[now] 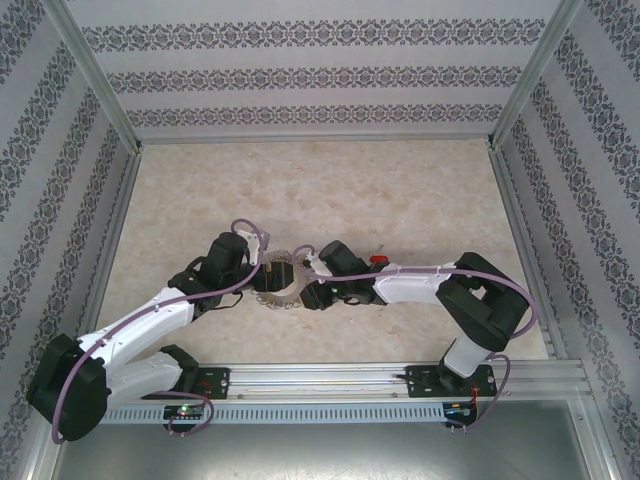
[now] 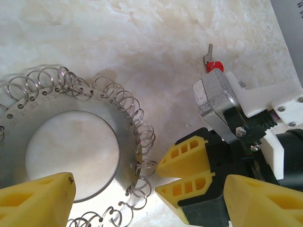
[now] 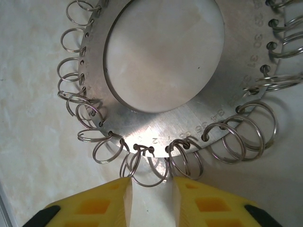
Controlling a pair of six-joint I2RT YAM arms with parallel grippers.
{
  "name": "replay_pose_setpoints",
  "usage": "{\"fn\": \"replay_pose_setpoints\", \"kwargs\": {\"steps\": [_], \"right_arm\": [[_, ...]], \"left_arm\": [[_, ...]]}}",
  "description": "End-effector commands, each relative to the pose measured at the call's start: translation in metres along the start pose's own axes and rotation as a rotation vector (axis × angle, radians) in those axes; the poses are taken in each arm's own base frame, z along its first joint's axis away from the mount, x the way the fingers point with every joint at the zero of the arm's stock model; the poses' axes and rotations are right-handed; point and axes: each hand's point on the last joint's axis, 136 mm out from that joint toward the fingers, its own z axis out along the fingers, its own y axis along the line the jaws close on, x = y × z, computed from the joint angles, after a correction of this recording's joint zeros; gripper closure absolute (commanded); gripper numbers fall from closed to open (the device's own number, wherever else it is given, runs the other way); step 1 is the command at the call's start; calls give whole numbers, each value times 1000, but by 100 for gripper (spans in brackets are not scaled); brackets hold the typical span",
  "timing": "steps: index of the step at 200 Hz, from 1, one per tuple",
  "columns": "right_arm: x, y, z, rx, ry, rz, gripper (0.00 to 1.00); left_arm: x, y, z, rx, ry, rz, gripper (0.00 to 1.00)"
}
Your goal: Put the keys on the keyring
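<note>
The right gripper (image 3: 151, 183) has its jaws a narrow gap apart, with nothing clamped. One split ring (image 3: 144, 168) hanging off the keyring (image 3: 142, 125) dips just into that gap. Whether a pad touches the wire cannot be told. The narrow setting looks chosen for a thin loop, which a small squeeze would pinch. That ring sits at the near edge among close neighbours, so the tips come straight in from outside the rim.

The left gripper (image 2: 149, 182) stands wide open and holds nothing. One of its fingers (image 2: 35, 198) hangs over the keyring's inner edge and the other lies beyond the right gripper's tips, so it straddles the working spot. It is well above the keyring, not touching it.

The keyring is a flat metal disc with a round hole, rimmed by many wire loops, and it lies flat on the table (image 2: 156, 42) between the two arms. The key (image 2: 213, 64), red-headed, lies on the table well apart from the disc, beyond the right wrist, with neither gripper on it. By the look of it, threading has not yet begun.
</note>
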Motion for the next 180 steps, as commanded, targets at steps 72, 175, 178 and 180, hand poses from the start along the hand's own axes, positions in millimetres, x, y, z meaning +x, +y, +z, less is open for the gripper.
{"fn": "replay_pose_setpoints", "kwargs": {"steps": [72,175,178,180], "right_arm": [[-8,-5,5,52,1,-4,67],[-13,-10,12,84,15,-12,66],[-13,-10,12,84,15,-13,67],[-13,-10,12,85,14,-13,66]], "left_arm": [[-6,-2,-2,21,-32,25,18],[-6,-1,-4,21,-38,24,18],[-6,-1,-4,21,-39,24,18],[-6,-1,-4,21,-37,24,18]]}}
